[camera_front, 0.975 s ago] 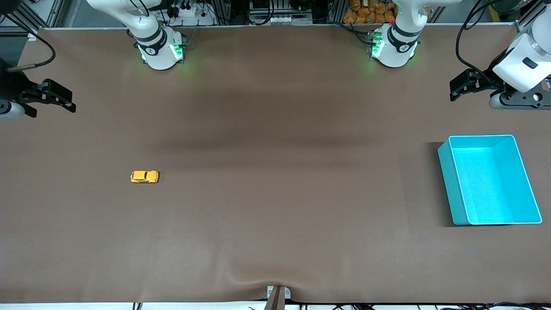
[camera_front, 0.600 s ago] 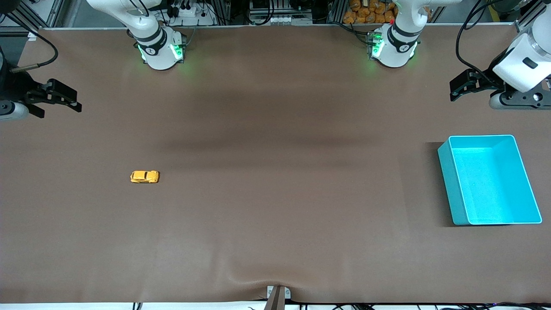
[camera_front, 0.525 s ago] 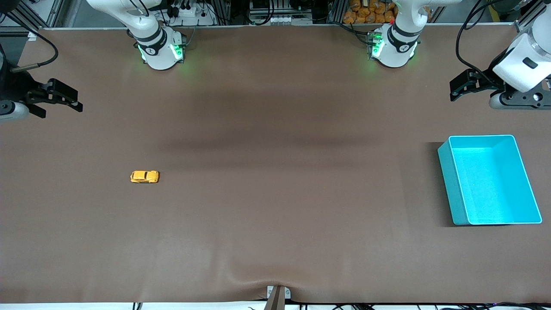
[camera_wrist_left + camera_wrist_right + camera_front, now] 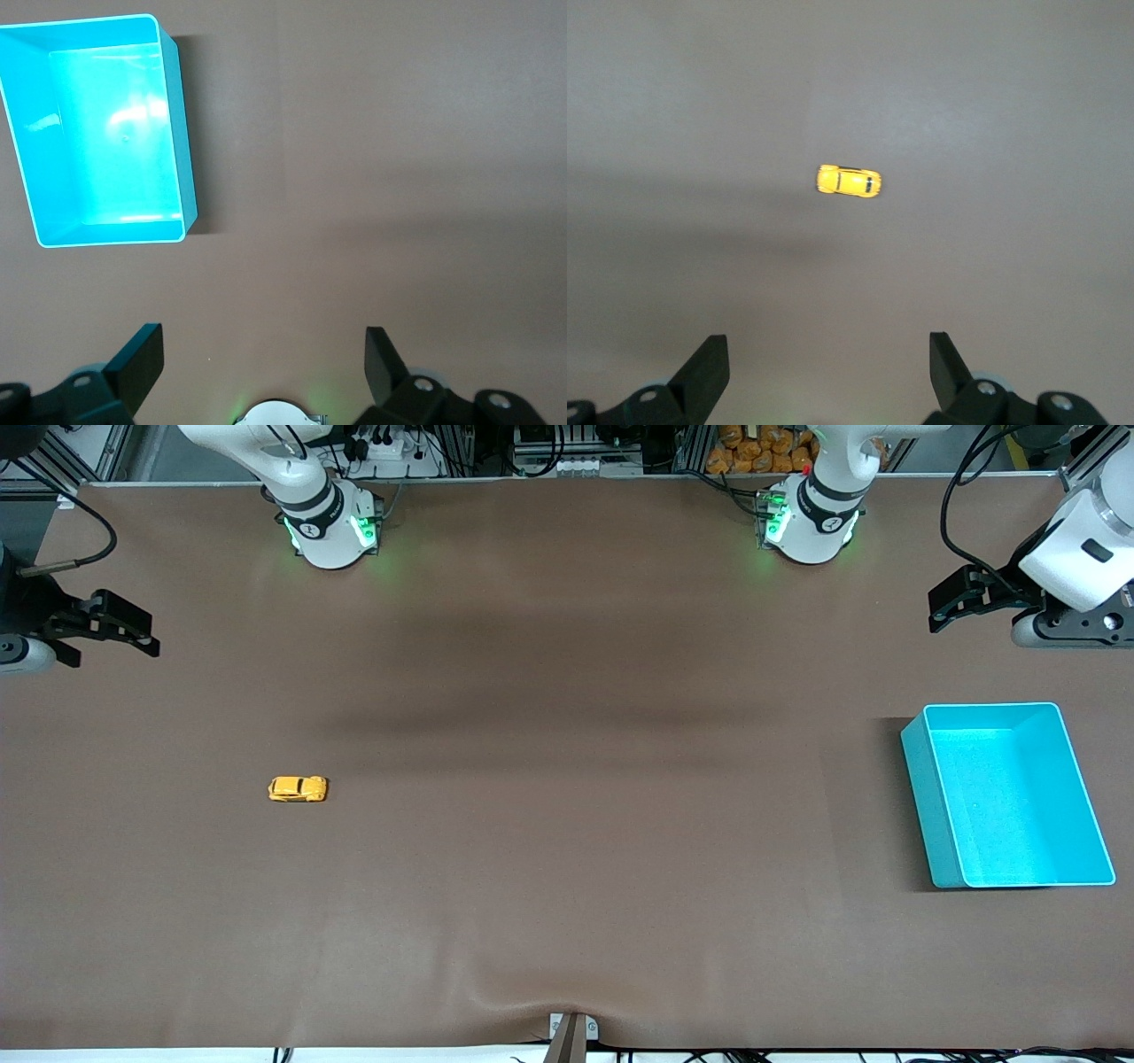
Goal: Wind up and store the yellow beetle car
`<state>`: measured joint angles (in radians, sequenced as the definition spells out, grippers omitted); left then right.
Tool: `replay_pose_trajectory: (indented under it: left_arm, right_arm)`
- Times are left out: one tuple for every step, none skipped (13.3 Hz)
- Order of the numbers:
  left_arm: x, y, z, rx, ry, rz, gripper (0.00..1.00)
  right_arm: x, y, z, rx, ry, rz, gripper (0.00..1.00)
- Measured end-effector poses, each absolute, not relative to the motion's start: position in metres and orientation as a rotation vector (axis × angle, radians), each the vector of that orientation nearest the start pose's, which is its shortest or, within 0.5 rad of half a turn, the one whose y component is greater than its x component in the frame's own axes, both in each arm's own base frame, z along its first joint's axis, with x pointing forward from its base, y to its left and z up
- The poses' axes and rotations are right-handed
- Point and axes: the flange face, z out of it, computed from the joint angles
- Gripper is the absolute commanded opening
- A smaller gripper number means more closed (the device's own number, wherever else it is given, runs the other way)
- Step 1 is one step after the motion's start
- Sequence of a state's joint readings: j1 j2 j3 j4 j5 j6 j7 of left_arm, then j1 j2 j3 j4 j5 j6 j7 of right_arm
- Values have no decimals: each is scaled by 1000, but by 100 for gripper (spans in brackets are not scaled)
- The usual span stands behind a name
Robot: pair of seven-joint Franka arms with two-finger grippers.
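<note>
The yellow beetle car (image 4: 298, 789) sits alone on the brown table toward the right arm's end; it also shows in the right wrist view (image 4: 849, 181). The teal bin (image 4: 921, 797) stands empty toward the left arm's end, and it shows in the left wrist view (image 4: 182, 168). My right gripper (image 4: 133, 633) is open and empty, up in the air at the table's edge at the right arm's end, well apart from the car. My left gripper (image 4: 948, 607) is open and empty, up in the air over the table near the bin's end.
The two arm bases (image 4: 332, 527) (image 4: 806, 522) stand along the table's edge farthest from the front camera. A small bracket (image 4: 571, 1032) sits at the nearest edge, where the table cover (image 4: 567, 824) wrinkles.
My right gripper moved a little toward the table's middle, then drew back toward its edge. My left gripper shifted very slightly. The car and the bin have not moved.
</note>
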<state>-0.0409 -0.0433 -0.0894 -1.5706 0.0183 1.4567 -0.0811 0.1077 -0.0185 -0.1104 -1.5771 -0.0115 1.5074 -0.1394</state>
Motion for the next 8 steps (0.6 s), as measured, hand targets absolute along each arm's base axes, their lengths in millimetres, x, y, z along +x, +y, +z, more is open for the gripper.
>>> replay_pose_trajectory:
  left_arm:
    - [525, -65, 638, -3110, 66, 106, 100]
    - [525, -63, 638, -3110, 59, 106, 100]
    - [526, -62, 638, -3110, 56, 106, 100]
    - [526, -61, 638, -3110, 54, 106, 100]
    - [526, -61, 638, -3110, 54, 106, 100]
    - [526, -61, 638, -3110, 54, 106, 100]
    - [526, -61, 638, -3110, 54, 106, 100]
    - [526, -61, 638, -3110, 54, 106, 100]
  right_arm:
    - [542, -4, 626, -3144, -224, 84, 100]
    - [542, -4, 625, -3146, -228, 84, 100]
    - [542, -4, 625, -3146, -229, 81, 100]
    - [543, -3, 626, -3144, -229, 77, 100]
    - [543, -2, 626, -3134, -229, 72, 100]
    - [543, -1, 626, -3117, -228, 68, 100]
    - [543, 0, 626, -3105, -226, 66, 100]
    - [543, 0, 626, -3102, -225, 65, 100]
